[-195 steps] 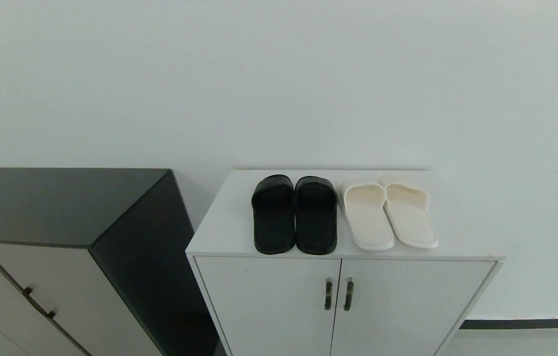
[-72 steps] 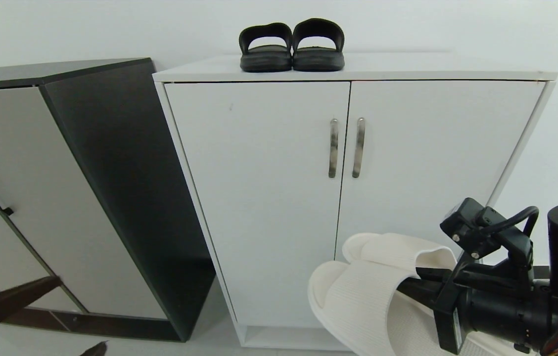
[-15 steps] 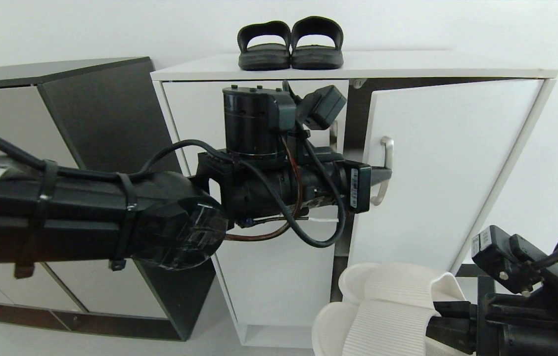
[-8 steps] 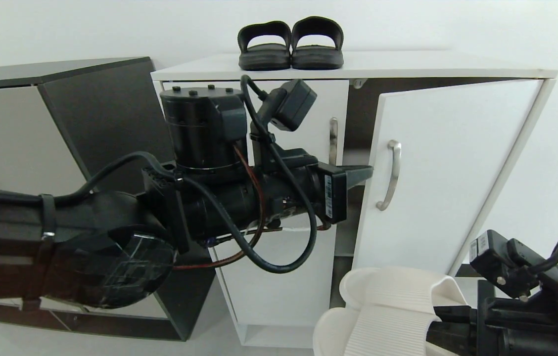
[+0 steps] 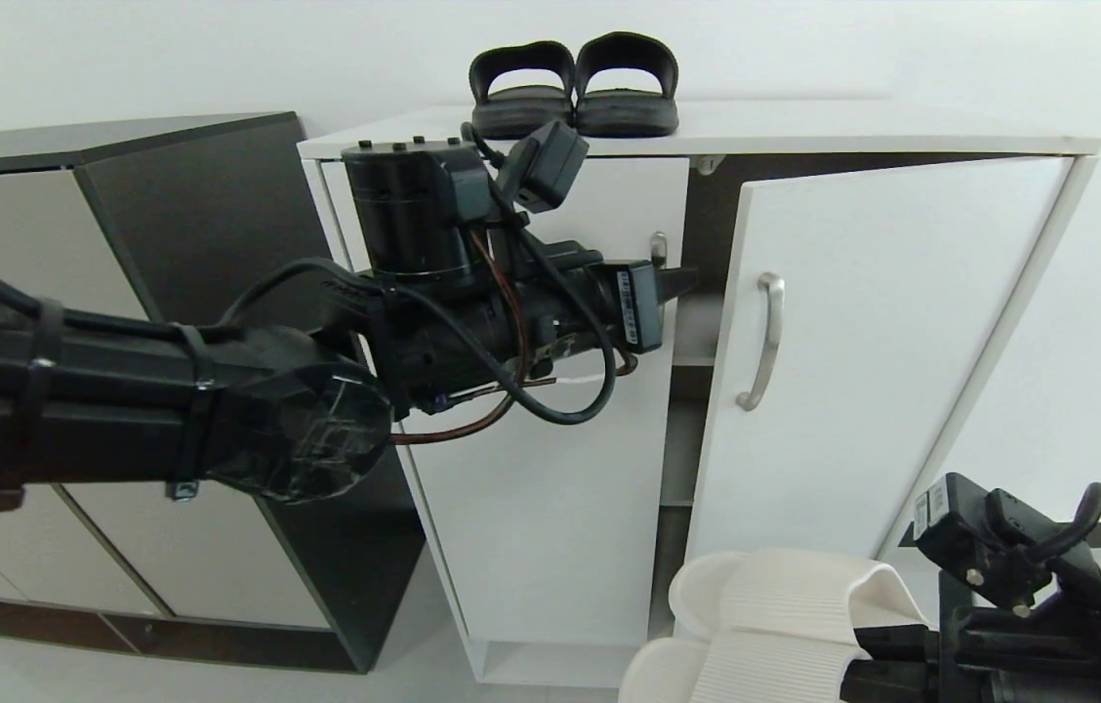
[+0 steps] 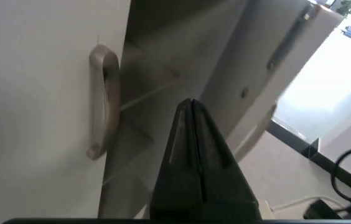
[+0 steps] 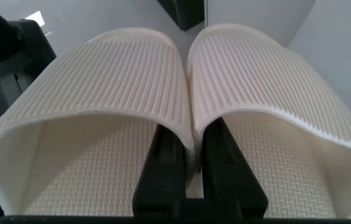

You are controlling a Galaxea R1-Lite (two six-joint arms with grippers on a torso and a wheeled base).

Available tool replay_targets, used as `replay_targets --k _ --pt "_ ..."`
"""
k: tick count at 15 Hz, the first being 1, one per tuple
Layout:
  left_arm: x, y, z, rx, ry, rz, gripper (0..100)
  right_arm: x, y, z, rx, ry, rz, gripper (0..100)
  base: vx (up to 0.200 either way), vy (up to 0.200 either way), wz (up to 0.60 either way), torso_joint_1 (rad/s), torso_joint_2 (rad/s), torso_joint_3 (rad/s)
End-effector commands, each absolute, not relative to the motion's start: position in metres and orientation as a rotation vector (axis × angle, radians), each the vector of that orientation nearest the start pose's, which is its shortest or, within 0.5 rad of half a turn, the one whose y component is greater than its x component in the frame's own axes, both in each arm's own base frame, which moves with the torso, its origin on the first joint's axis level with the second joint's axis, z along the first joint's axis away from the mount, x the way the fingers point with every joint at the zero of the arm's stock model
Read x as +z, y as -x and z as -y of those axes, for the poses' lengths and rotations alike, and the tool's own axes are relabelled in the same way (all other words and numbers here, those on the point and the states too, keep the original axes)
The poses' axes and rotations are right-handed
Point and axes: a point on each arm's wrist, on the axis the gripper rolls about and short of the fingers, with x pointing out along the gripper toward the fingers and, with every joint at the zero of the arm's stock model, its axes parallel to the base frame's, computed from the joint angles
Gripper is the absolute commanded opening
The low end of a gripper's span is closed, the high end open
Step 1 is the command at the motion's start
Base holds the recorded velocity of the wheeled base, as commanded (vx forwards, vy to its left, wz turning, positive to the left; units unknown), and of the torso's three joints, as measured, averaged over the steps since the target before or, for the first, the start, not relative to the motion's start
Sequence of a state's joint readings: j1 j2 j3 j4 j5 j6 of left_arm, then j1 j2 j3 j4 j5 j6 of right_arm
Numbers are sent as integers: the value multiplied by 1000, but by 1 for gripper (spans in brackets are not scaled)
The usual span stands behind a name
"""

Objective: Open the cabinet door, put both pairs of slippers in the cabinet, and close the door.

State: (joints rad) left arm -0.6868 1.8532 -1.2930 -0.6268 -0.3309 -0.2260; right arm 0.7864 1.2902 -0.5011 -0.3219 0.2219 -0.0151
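Note:
The white cabinet (image 5: 853,127) has its right door (image 5: 882,322) ajar, with dark shelves (image 6: 163,87) showing in the gap. The left door (image 5: 550,508) is closed. My left gripper (image 5: 690,280) is shut and empty, at the gap beside the left door handle (image 6: 104,102) and left of the right door handle (image 5: 763,342). The black slippers (image 5: 575,83) stand on the cabinet top. Low at the right, my right gripper (image 7: 189,134) is shut on the white slippers (image 5: 775,615), pinching their two ribbed straps (image 7: 188,81) together.
A dark cabinet (image 5: 209,195) with grey drawer fronts stands close against the white cabinet's left side. Pale floor (image 5: 414,674) lies in front of both. A white wall runs behind them.
My left gripper has come off the right door handle and moved left and up to the gap. The right door has swung a little wider. My right arm with the white slippers has sunk slightly.

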Motion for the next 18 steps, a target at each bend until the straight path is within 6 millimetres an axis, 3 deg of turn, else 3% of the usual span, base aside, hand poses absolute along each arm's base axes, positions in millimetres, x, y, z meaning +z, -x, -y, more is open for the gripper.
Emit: replay_targets --k 1,9,11,13,16,18 --pt "252 -305 257 -1014 219 -66 0 171 -127 -134 994 150 -463 0 0 0 0 0 0 0" --pt "246 -316 267 -1011 217 -89 0 166 -130 -137 992 159 -492 0 0 0 0 0 0 0" --pt "244 -314 273 -1026 215 -90 0 166 -130 -137 990 158 -492 0 -200 0 0 0 2 5" --pt "247 -302 287 -1070 216 -84 0 167 -127 -136 985 163 -491 0 -200 0 0 2 0 2" --pt "254 -265 316 -1155 218 -72 0 173 -95 -130 1094 194 -479 0 -200 0 0 1 4 4" --pt "258 -263 317 -1149 222 -55 0 178 -90 -128 1110 200 -481 0 -200 0 0 2 2 5"
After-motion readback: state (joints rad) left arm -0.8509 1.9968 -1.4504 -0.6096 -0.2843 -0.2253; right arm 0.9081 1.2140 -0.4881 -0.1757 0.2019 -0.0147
